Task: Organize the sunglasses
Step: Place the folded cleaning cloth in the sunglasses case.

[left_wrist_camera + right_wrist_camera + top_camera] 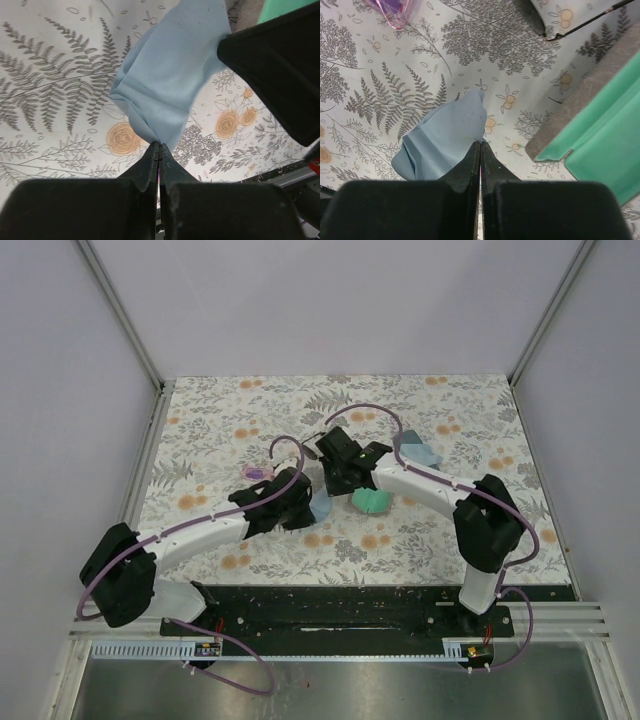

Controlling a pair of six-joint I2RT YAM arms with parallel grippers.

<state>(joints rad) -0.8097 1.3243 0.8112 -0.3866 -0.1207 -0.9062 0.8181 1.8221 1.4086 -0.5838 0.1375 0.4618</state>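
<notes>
The purple-tinted sunglasses lie on the floral table left of both grippers, and also show at the top left of the right wrist view. The black wire-framed pair lies just beyond the grippers. My left gripper is shut on one corner of a light-blue cloth. My right gripper is shut on another edge of the cloth. In the top view the cloth sits between the left gripper and the right gripper, low over the table.
An open teal case lies just right of the cloth, close to the right gripper. A second light-blue cloth with a greyish case lies further right. The black wire-framed pair sits beyond the teal case.
</notes>
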